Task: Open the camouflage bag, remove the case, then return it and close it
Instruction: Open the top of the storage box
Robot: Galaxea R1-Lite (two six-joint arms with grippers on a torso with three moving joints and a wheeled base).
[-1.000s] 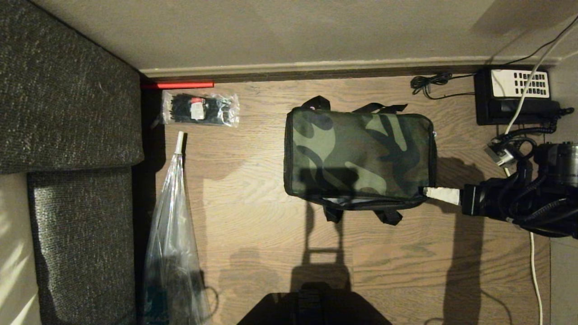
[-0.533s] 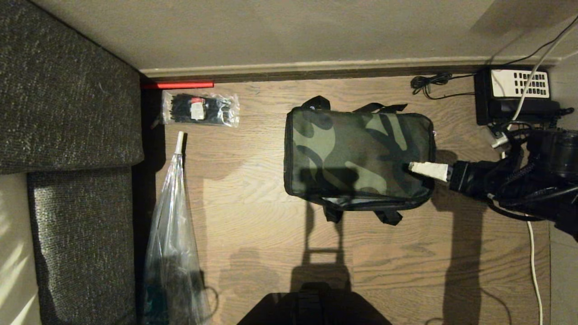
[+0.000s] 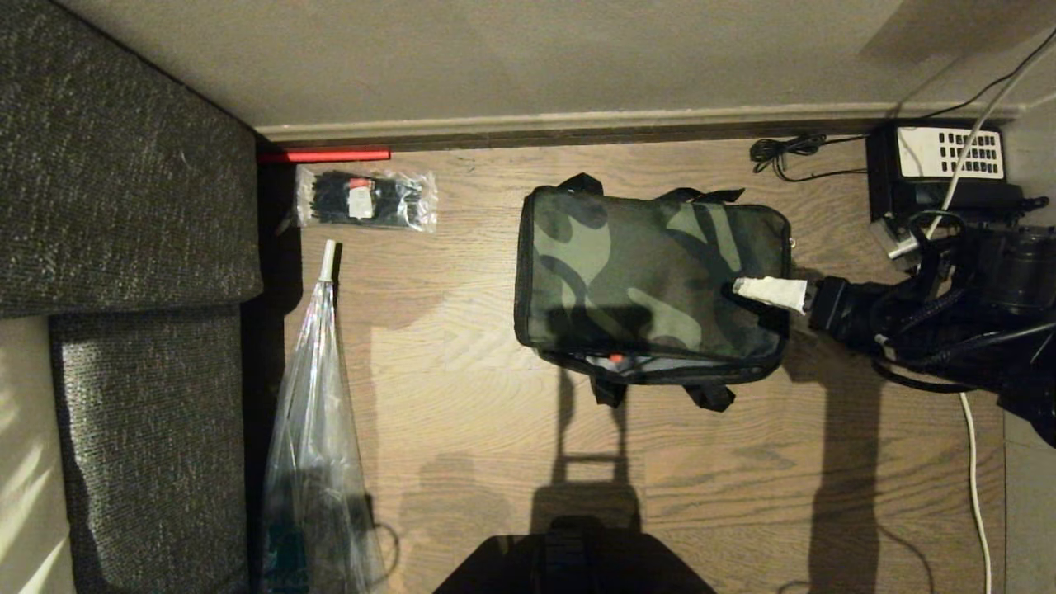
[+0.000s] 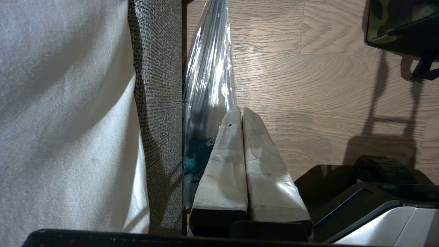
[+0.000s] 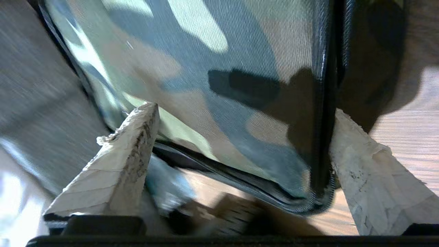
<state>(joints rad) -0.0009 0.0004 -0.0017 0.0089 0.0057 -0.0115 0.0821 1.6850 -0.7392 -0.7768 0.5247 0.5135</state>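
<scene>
The camouflage bag lies on the wood floor, and its lid is slightly raised along the near edge. Silvery lining and a small red spot show in that gap. The case itself is hidden. My right gripper reaches in from the right. One taped finger lies over the bag's right end. It is open, jaws wide apart, and the lid's zippered corner sits between them. My left gripper is parked low beside the sofa, shut and empty.
A grey sofa fills the left side, with a clear folded umbrella lying beside it. A packet of black ties lies by the wall. A black telephone and cables sit at the right. My base is near.
My right gripper has moved from the bag's near right corner farther back along its right end and opened wider. The bag has shifted slightly left, and the red spot now shows in the gap.
</scene>
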